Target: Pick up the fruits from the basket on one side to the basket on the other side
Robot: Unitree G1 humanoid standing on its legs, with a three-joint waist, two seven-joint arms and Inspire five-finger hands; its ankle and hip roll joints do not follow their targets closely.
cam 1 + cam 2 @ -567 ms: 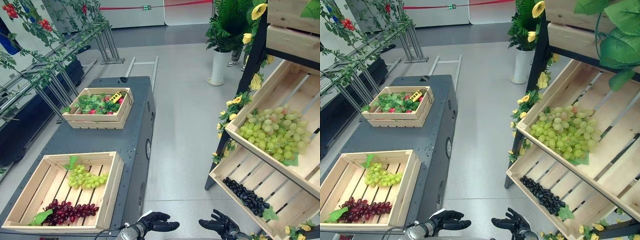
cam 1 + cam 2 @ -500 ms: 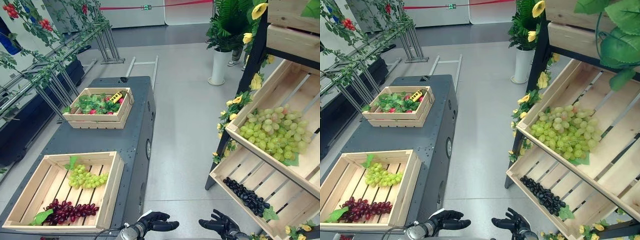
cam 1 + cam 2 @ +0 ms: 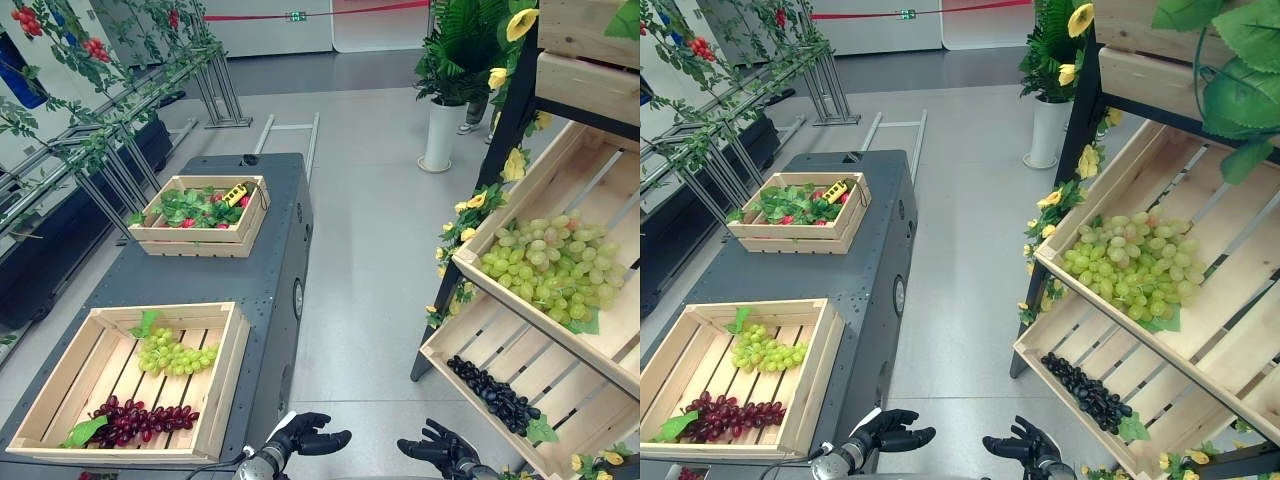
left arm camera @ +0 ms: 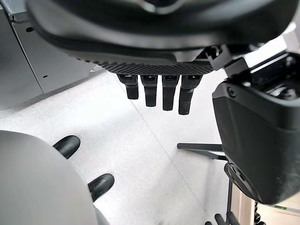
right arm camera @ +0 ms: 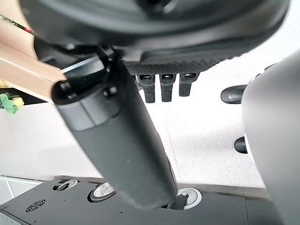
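- Wooden shelf rack (image 3: 585, 85) on a black frame stood on the robot's right. It was trimmed with yellow flowers and cut off by the picture edge.
- Three tilted crates showed on it, and the contents of the topmost could not be made out.
- The middle rack crate (image 3: 560, 160) held one big heap of green grapes (image 3: 555, 270), too many bunches to count apart.
- The lower rack crate (image 3: 560, 385) held one cluster of black grapes (image 3: 490, 392) near its front lip, with a green leaf beside it.
- A dark grey cart (image 3: 250, 280) stood on the robot's left and carried two wooden crates, well apart.
- The near cart crate (image 3: 225, 380) held one green grape bunch (image 3: 175, 355) towards its far end. One red grape bunch (image 3: 140, 420) lay towards its near end, and each had a leaf.
- The far cart crate (image 3: 200, 243) was full of leafy greens (image 3: 190, 208) with small red pieces among them, hard to identify. One yellow object (image 3: 234, 193) lay on top.
- One potted plant in a white pot (image 3: 438, 135) stood on the floor beyond the rack.
- The left hand (image 3: 305, 440) hovered low between cart and rack, over the floor. In the left wrist view its fingers (image 4: 168, 96) hung straight and released, grasping nothing.
- The right hand (image 3: 435, 448) hovered just beside it. Its fingers (image 5: 167, 88) were likewise loose and empty.
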